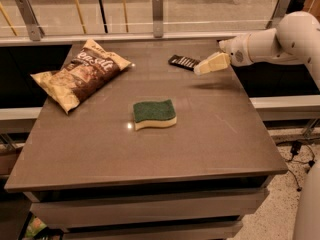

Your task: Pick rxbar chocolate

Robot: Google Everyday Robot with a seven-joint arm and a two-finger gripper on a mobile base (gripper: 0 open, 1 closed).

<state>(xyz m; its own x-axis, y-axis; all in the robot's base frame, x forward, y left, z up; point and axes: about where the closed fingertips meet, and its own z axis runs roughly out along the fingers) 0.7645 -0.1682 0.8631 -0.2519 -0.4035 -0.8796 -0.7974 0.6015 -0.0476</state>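
The rxbar chocolate, a small flat dark bar with white lettering, lies near the far edge of the brown table, right of centre. My gripper reaches in from the right on a white arm. Its cream fingertips hover just right of the bar's right end, a little above the table, casting a shadow on the surface below.
A large tan-and-brown chip bag lies at the table's far left. A green-and-yellow sponge sits at the middle. A railing with metal posts runs behind the table. The white arm spans the right side.
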